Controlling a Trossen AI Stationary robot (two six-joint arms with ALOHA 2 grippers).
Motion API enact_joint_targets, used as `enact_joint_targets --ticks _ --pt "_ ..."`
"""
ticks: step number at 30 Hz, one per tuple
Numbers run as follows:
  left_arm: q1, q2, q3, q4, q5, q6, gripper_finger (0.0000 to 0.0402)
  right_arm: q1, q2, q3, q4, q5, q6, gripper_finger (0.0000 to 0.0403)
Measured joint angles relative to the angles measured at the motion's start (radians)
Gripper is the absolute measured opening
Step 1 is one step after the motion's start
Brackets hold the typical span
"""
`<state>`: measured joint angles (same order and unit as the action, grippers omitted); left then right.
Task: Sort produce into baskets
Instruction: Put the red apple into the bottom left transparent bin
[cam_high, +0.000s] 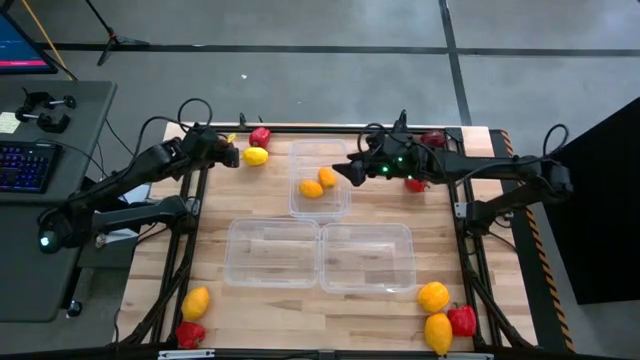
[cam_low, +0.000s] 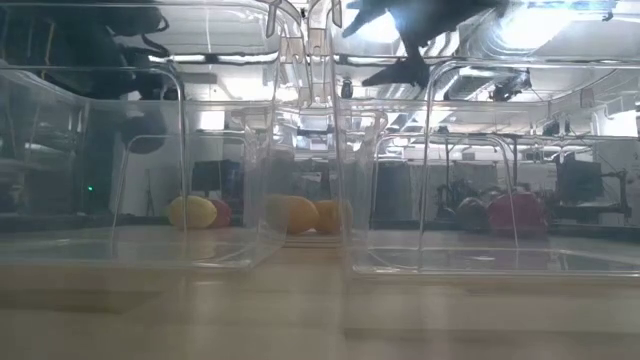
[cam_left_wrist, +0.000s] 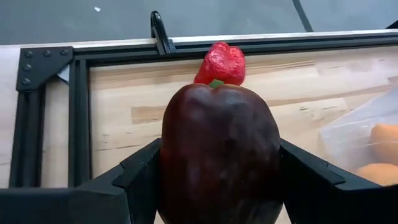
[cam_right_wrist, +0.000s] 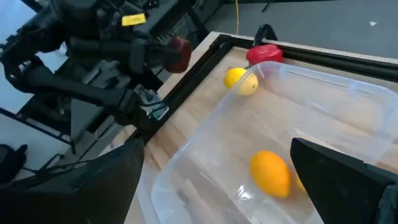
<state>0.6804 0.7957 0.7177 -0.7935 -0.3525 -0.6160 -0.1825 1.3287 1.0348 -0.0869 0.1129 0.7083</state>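
Gripping a dark maroon fruit (cam_left_wrist: 221, 155), the left gripper (cam_high: 228, 155) is being held at the far left edge of the table (cam_high: 260, 205), its two fingers (cam_left_wrist: 140, 180) pressed against either side of the fruit. Just beyond it, a red pepper (cam_high: 260, 136) and a lemon (cam_high: 256, 156) are lying beside each other on the wood, near the far frame rail.

The right gripper (cam_high: 352, 171) is being held above the far basket (cam_high: 300, 205), at its right side, with its jaws spread wide and nothing between them. Two orange citrus pieces (cam_high: 318, 184) are resting inside that basket, touching one another. Behind the right arm, a red pepper (cam_high: 416, 184) and a dark red piece (cam_high: 433, 139) are partly hidden, so their shapes cannot be told fully.

Two more baskets are sitting side by side nearer the front: the left front basket (cam_high: 240, 272) and the right front basket (cam_high: 400, 275), both without produce.

At the front left corner, a yellow-orange piece (cam_high: 196, 301) and a red pepper (cam_high: 189, 334) are lying close together. At the front right corner, an orange citrus (cam_high: 433, 296), a lemon-shaped yellow piece (cam_high: 438, 333) and a red pepper (cam_high: 462, 320) are clustered, touching or nearly so.
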Motion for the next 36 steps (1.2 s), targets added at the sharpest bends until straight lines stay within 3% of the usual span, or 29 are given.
enact_joint_targets --ticks 11,18,28,32,36 --pt "0.124 0.177 0.0 -0.002 0.033 0.129 0.0243 0.0 0.083 -0.001 0.114 -0.079 0.027 0.0392" --pt "0.172 0.322 0.0 0.047 0.029 0.138 0.0243 -0.003 -0.022 -0.002 0.271 -0.077 -0.082 0.0392" --pt "0.169 0.448 0.0 0.077 0.038 0.158 0.0243 0.006 -0.114 -0.002 0.18 -0.068 -0.107 0.0392" --pt "0.158 0.418 -0.001 0.082 0.214 0.197 0.0243 0.009 -0.114 -0.002 0.177 -0.068 -0.119 0.0392" --pt "0.086 0.259 -0.001 0.078 0.239 0.164 0.0243 0.009 -0.114 -0.002 0.174 -0.068 -0.147 0.0392"
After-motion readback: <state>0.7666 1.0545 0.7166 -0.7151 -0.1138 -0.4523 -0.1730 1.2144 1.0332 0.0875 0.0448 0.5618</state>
